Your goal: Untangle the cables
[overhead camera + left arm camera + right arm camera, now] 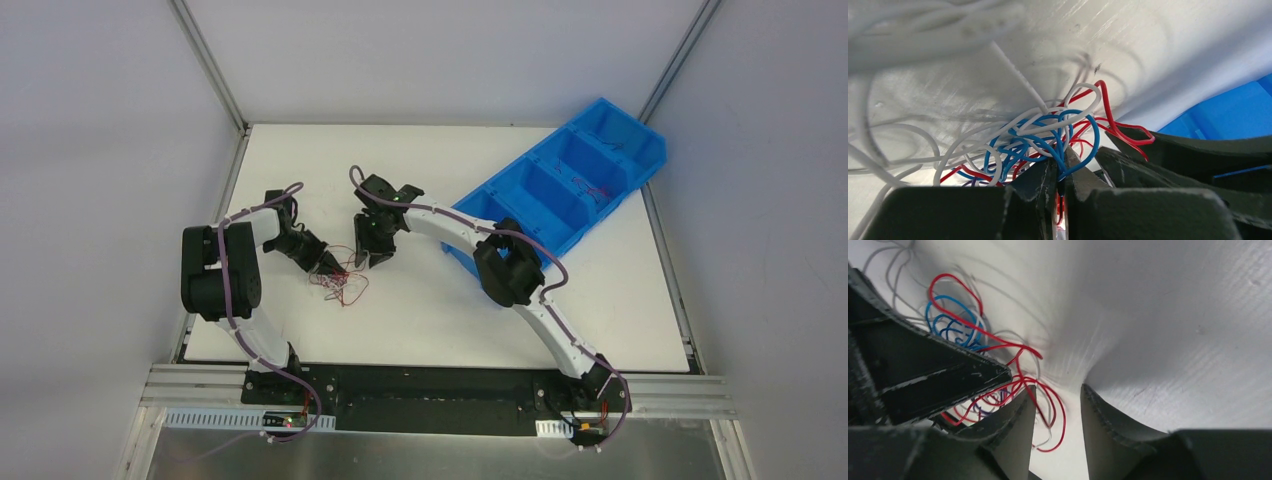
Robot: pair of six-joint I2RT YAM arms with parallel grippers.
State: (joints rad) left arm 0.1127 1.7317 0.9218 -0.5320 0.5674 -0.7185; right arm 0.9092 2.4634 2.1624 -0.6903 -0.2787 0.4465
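The left gripper (325, 263) is pinching the cables (341, 284), its fingers nearly closed on them. Just right of it, the right gripper (372, 253) is standing part open, gripping nothing.

Top external: high, above and behind the arm bases, looking steeply down. It's a wide view of the whole table (450, 335), with the blue bin (575, 150) far right.

Left wrist: low, right behind the left gripper (1057, 167), facing right across the table, very close to the cables (1048, 135).

Right wrist: low behind the right gripper (1058, 395), angled down and left, equally close.

Shared: all three views show the cable tangle left of table centre. Each wrist view catches the other gripper's fingers. The left wrist and top views share the bin.
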